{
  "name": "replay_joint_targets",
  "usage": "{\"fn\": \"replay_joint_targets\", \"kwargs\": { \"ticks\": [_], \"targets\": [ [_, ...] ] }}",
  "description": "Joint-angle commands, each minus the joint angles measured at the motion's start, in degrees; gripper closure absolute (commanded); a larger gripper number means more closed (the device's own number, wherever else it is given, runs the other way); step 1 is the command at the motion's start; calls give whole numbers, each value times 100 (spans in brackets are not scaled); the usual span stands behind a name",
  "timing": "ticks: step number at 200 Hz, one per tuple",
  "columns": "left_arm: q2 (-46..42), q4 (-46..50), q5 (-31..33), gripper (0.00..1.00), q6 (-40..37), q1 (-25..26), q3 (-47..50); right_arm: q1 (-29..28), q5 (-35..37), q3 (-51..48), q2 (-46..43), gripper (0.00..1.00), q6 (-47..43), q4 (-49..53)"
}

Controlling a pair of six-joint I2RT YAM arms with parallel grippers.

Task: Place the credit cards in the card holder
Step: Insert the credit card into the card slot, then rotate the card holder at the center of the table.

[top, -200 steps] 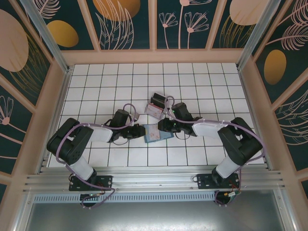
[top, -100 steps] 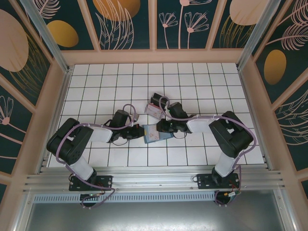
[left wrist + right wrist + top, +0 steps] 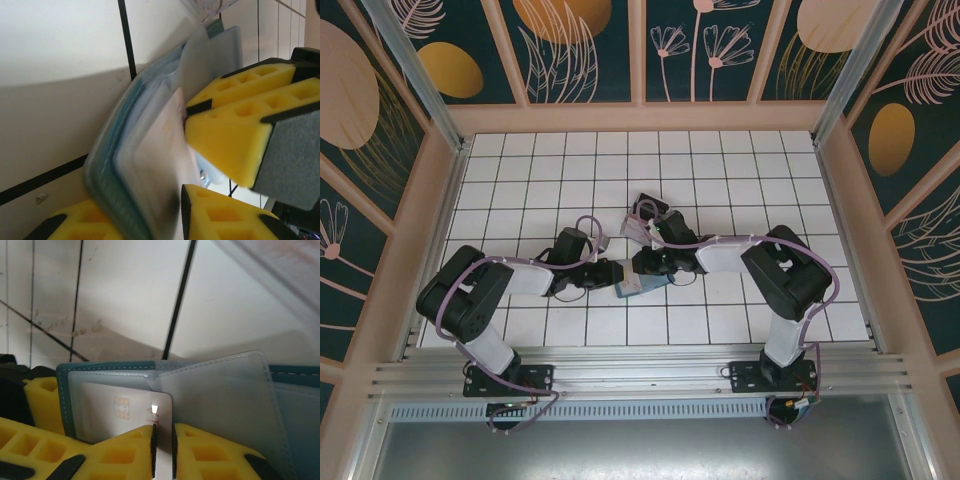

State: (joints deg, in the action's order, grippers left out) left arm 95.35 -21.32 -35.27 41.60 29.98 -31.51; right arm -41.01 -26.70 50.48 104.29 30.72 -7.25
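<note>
The teal card holder [image 3: 632, 286] sits tilted on the white tiles between both grippers. My right gripper [image 3: 163, 440] is shut on a pale credit card [image 3: 120, 412] with a gold chip, whose far end lies inside a clear slot of the card holder [image 3: 62, 390]. A clear flap [image 3: 220, 395] overlaps the card's right corner. In the left wrist view the card holder [image 3: 110, 180] is blurred and stands on edge between the fingers of my left gripper [image 3: 142, 212], which is open. The right gripper's yellow fingers [image 3: 235, 135] press in from the right. More credit cards [image 3: 636, 231] lie behind.
A small clear plastic box [image 3: 648, 210] sits just behind the grippers, and its edge shows at the top right of the right wrist view [image 3: 280, 270]. Wooden walls [image 3: 410, 230] surround the tiled floor. Both arms meet at the middle of the floor.
My right gripper has moved left with the card toward the left gripper. The card holder has gone from lying flat to tilted and narrower. My left jaws have loosened.
</note>
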Motion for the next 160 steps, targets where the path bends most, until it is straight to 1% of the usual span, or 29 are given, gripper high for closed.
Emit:
{"fn": "replay_joint_targets", "kwargs": {
  "ticks": [1,25,54,76,87,107,135,160],
  "targets": [
    [70,125,167,68,-94,17,0,-109,-409,74,74,81,12,-154],
    [76,214,200,67,-145,15,-61,-78,-427,66,-50,81,48,-125],
    [-18,395,285,66,-192,17,-25,34,-113,49,-459,81,-85,203],
    [-283,690,458,53,-282,16,63,246,15,-84,-809,81,-145,459],
    [-429,1136,780,48,-373,8,-23,383,-10,-246,-976,81,-137,504],
    [-573,1964,1249,47,-609,-29,-391,547,-63,-567,-1308,84,-204,681],
    [-693,2629,1865,48,-879,-139,-912,587,-182,-1075,-1875,84,-255,1070],
    [-362,3049,2241,51,-1095,-416,-1486,581,-158,-1600,-2436,84,-139,1309]
  ]
}}
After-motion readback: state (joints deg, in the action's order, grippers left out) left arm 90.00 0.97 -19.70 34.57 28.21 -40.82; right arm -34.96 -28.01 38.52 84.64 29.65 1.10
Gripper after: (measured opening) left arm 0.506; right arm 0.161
